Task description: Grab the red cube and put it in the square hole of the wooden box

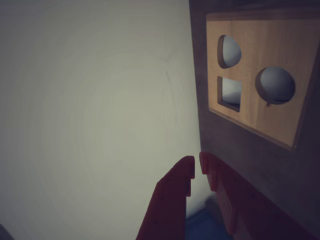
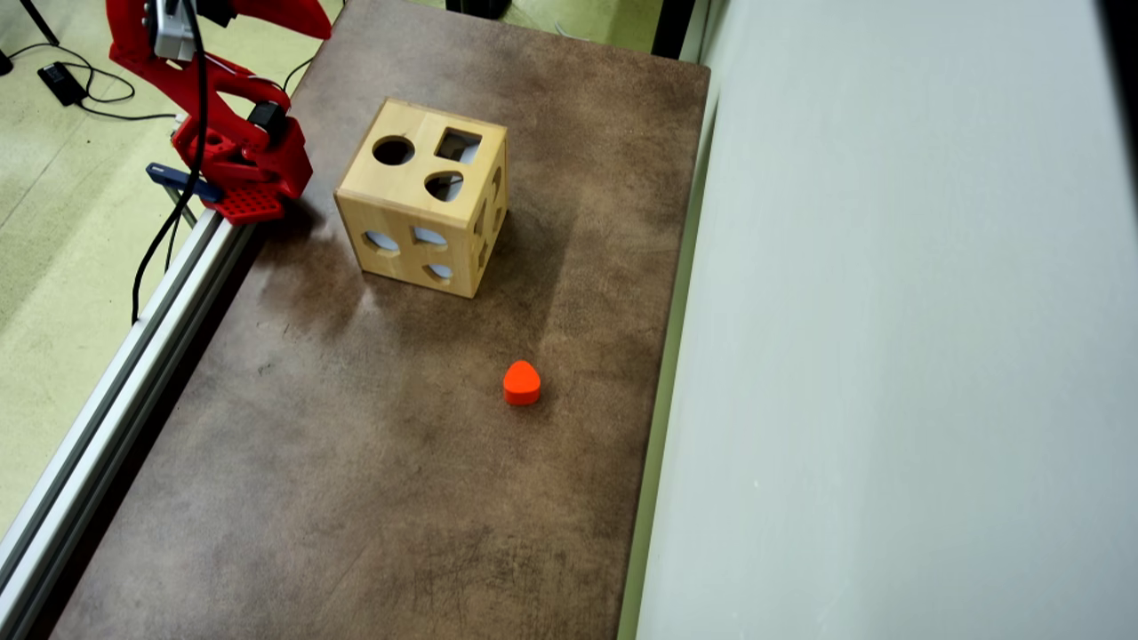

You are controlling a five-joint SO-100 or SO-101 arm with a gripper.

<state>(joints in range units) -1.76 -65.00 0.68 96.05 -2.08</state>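
Observation:
No red cube shows in either view. The wooden box (image 2: 391,185) stands on the brown table toward the back, and the wrist view catches it at upper right (image 1: 265,55). Its top face carries the square hole (image 2: 458,145) (image 1: 230,93) beside a round hole and a teardrop hole. My red gripper (image 1: 197,164) rises from the bottom of the wrist view, below the box and apart from it. Its tips are nearly touching, with nothing between them. In the overhead view the red arm (image 2: 231,133) sits folded at the table's back left corner, left of the box.
An orange-red rounded heart-like block (image 2: 522,382) lies on the brown table (image 2: 356,489), in front of the box. An aluminium rail (image 2: 116,382) runs along the table's left edge. A pale wall (image 2: 889,356) bounds the right side. Cables lie on the floor at upper left.

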